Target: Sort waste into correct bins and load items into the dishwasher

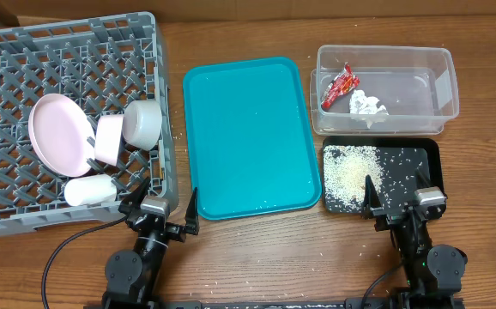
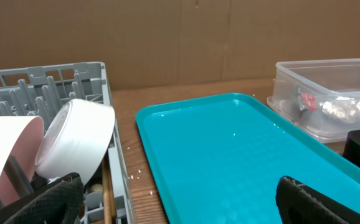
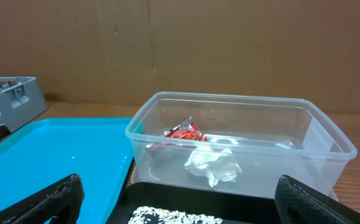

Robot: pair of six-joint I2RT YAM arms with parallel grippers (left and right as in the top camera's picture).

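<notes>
The grey dish rack [image 1: 68, 51] at the left holds the pink-white plate [image 1: 59, 133], pink bowl [image 1: 109, 139], grey-green bowl [image 1: 142, 123] and white cup [image 1: 89, 190]. A wooden chopstick [image 2: 108, 193] lies along the rack's right wall. The clear tub [image 1: 385, 49] holds the red wrapper [image 1: 340, 86] and white tissue wad [image 1: 368, 105]. The black tray [image 1: 415, 163] holds the rice [image 1: 355, 172]. My left gripper [image 1: 160, 219] is open and empty at the front edge, between the rack and the teal tray. My right gripper [image 1: 402, 206] is open and empty above the front part of the black tray.
A large flat teal tray [image 1: 252, 137] lies in the middle of the wooden table, with nothing on it. Stray rice grains are scattered on the wood near its front edge. A cardboard wall stands behind the table.
</notes>
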